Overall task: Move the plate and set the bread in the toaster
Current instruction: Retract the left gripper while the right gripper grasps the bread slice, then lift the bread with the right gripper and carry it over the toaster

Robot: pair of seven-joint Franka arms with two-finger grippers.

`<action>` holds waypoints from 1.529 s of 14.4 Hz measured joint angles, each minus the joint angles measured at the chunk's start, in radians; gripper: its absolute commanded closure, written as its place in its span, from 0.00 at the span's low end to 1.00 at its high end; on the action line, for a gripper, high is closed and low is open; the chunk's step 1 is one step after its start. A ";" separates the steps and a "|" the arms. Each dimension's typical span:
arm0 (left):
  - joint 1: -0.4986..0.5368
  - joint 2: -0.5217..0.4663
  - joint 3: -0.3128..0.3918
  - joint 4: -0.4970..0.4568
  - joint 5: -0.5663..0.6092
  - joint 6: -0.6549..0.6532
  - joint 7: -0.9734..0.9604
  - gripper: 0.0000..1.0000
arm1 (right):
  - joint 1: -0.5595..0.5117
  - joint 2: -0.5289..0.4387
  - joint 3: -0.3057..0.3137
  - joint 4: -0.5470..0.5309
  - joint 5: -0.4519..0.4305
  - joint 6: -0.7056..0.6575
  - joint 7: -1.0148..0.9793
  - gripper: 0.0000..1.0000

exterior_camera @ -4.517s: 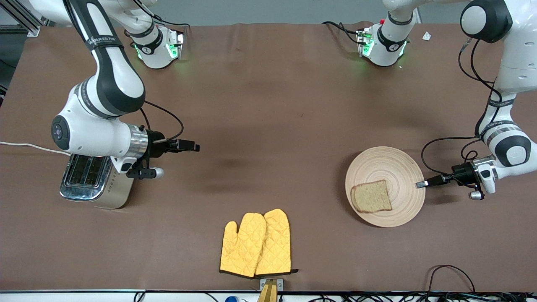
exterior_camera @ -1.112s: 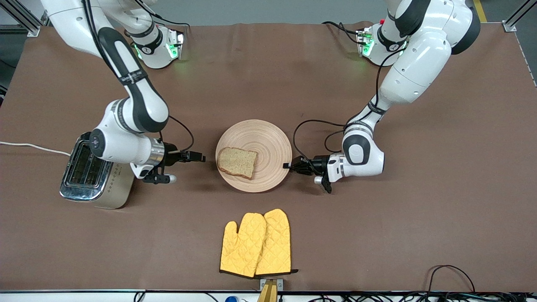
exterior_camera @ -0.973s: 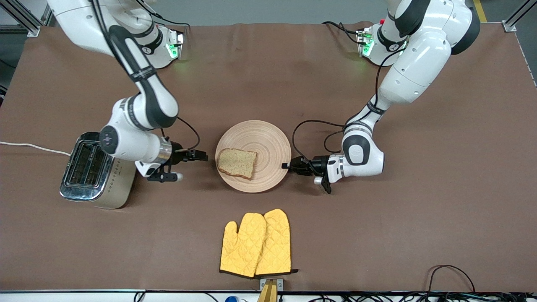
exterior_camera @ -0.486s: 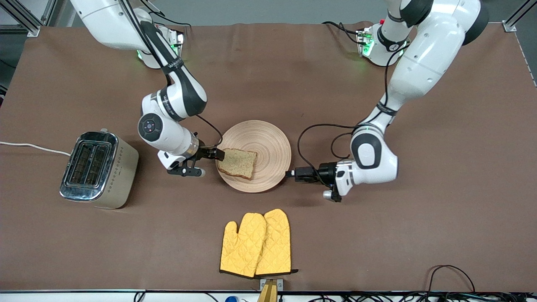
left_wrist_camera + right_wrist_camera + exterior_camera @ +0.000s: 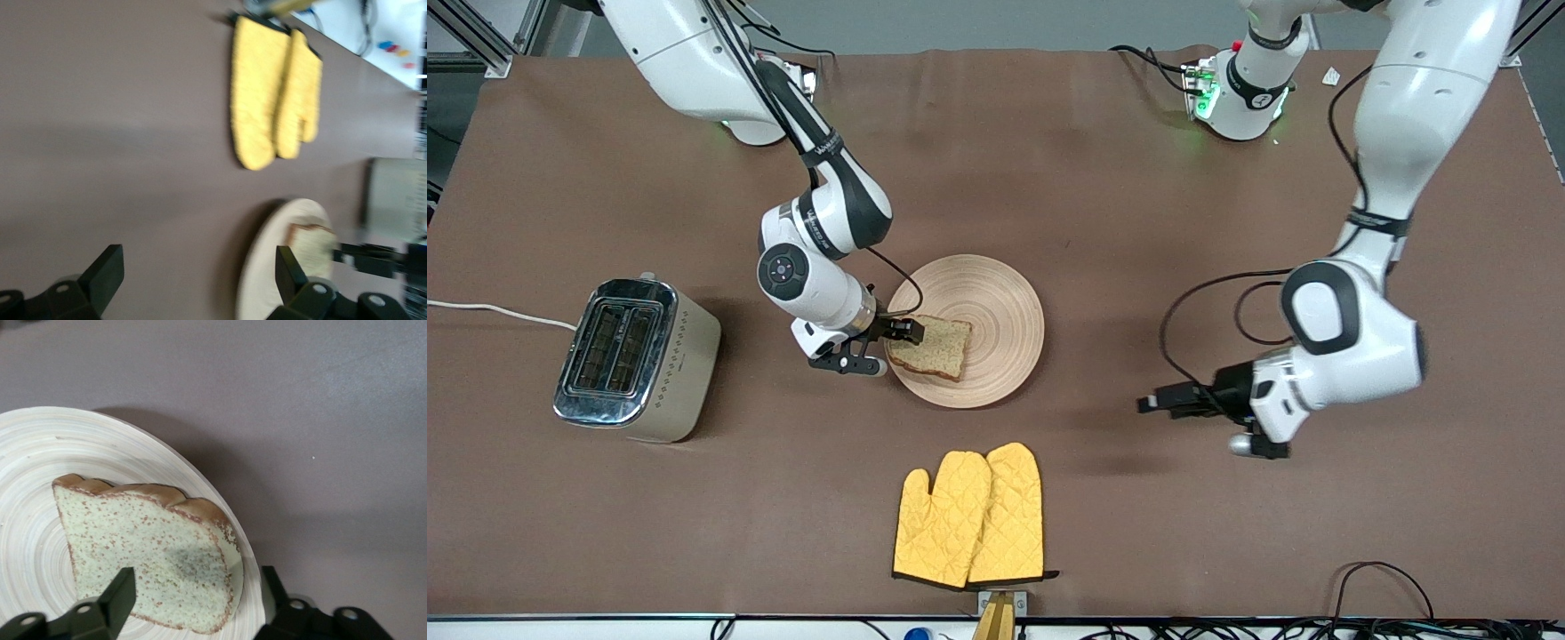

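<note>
The pale wooden plate (image 5: pixel 996 302) lies mid-table with the brown bread slice (image 5: pixel 931 347) on its part toward the right arm's end. My right gripper (image 5: pixel 907 331) is open at the bread's edge. In the right wrist view, one finger (image 5: pixel 120 595) stands over the bread (image 5: pixel 147 540) and the other outside the plate's rim (image 5: pixel 40 453). The cream toaster (image 5: pixel 636 360) stands toward the right arm's end, slots empty. My left gripper (image 5: pixel 1149 404) is open and empty over bare table, away from the plate (image 5: pixel 263 267).
Two yellow oven mitts (image 5: pixel 971 516) lie nearer the front camera than the plate; they also show in the left wrist view (image 5: pixel 273 93). The toaster's white cord (image 5: pixel 489 311) runs off the table's end. Cables lie along the front edge.
The plate with the bread was earlier moved from the left arm's end to mid-table. My right gripper has moved from beside the toaster to the bread. My left gripper has left the plate's rim.
</note>
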 measured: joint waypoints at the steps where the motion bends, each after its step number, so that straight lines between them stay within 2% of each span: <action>1: 0.034 -0.016 0.000 0.000 0.070 -0.004 -0.003 0.00 | 0.000 0.000 -0.001 0.001 0.000 0.000 0.000 0.32; 4: 0.121 -0.068 0.001 -0.001 0.237 -0.055 -0.006 0.00 | 0.000 0.004 -0.003 0.002 0.000 0.000 0.000 0.35; 7: 0.192 -0.141 0.001 0.010 0.346 -0.175 -0.007 0.00 | 0.000 0.014 -0.004 0.002 0.000 0.000 0.001 0.50; 8: 0.214 -0.168 0.001 0.023 0.372 -0.235 -0.007 0.00 | 0.000 0.017 -0.004 0.002 -0.001 0.001 0.001 0.58; 11: 0.246 -0.231 0.006 0.116 0.472 -0.453 -0.041 0.00 | 0.000 0.019 -0.010 0.005 -0.002 0.001 0.001 0.93; 12: 0.248 -0.249 0.008 0.152 0.509 -0.512 -0.071 0.00 | 0.000 0.019 -0.009 0.006 -0.002 0.001 0.001 0.97; 14: 0.245 -0.290 0.008 0.198 0.556 -0.592 -0.136 0.00 | 0.001 0.020 -0.008 0.006 -0.002 0.000 0.001 0.99; 18: 0.205 -0.397 0.006 0.208 0.596 -0.702 -0.302 0.00 | 0.001 0.020 -0.008 0.007 -0.002 -0.002 0.001 1.00; 20: 0.136 -0.455 0.048 0.184 0.602 -0.738 -0.353 0.00 | 0.001 0.018 -0.010 0.018 -0.002 -0.035 0.001 1.00; 22: 0.058 -0.520 0.115 0.137 0.606 -0.754 -0.365 0.00 | 0.000 -0.007 -0.015 0.046 -0.003 -0.127 0.003 1.00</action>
